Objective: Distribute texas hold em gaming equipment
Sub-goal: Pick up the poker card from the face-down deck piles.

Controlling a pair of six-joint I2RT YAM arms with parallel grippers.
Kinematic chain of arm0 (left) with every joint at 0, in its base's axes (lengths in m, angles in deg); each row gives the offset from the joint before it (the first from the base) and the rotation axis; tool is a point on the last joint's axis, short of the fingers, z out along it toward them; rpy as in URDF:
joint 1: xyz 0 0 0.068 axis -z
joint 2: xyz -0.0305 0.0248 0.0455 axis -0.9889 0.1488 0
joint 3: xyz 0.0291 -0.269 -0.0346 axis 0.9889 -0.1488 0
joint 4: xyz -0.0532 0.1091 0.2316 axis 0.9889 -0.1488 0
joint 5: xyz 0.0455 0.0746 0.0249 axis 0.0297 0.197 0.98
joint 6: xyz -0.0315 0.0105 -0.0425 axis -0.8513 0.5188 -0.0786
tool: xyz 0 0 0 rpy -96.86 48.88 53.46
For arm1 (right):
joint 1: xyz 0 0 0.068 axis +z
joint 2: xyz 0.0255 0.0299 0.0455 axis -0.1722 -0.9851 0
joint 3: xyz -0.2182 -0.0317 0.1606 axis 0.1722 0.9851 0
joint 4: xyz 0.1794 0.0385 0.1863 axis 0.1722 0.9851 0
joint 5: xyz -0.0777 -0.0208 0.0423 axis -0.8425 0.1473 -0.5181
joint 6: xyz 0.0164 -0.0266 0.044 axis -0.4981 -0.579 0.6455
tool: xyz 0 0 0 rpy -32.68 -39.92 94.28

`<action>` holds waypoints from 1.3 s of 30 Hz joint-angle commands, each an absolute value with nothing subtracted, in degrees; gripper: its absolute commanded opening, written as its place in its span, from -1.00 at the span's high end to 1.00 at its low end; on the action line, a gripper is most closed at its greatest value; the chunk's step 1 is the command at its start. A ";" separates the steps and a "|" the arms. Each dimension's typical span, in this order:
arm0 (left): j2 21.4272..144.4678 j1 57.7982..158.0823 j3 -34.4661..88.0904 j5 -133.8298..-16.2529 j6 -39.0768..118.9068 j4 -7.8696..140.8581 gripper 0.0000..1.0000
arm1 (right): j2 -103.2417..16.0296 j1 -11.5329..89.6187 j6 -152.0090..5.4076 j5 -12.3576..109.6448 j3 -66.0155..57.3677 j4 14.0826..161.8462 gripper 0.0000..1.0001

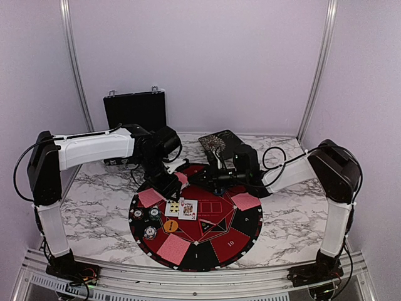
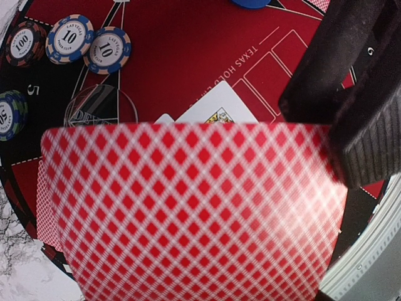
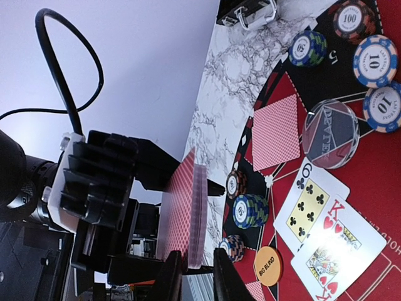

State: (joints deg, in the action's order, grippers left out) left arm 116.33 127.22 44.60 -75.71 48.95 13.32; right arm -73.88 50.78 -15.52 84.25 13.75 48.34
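The left gripper (image 1: pixel 175 182) clamps the deck of red-backed cards (image 2: pixel 188 213) above the far side of the mat (image 1: pixel 247 221). The deck's edge points into the parted fingers of the right gripper (image 3: pixel 197 279), which seems best placed to draw a card.

marble table (image 1: pixel 294 213) carries the round mat (image 1: pixel 244 219) and black case (image 1: pixel 135 110).

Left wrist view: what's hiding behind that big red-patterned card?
Over the top edge of the red-backed card peek corners of white face-up cards, a clear disc and the red-and-black mat. Everything lower, including the rest of those cards, is covered.
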 commanded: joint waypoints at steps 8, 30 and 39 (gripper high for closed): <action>117.12 127.41 45.92 -75.32 49.21 12.10 0.31 | -75.20 51.41 -14.93 84.57 10.76 46.90 0.83; 116.31 127.41 45.00 -74.64 49.31 12.12 0.31 | -71.55 49.78 -13.98 83.21 12.59 46.87 1.00; 116.01 127.41 44.93 -74.39 49.56 12.10 0.31 | -69.75 49.13 -13.89 82.20 13.89 47.21 1.00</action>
State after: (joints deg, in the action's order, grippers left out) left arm 116.71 127.22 44.60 -74.83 48.99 13.06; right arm -72.48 49.79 -14.07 83.26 13.31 47.95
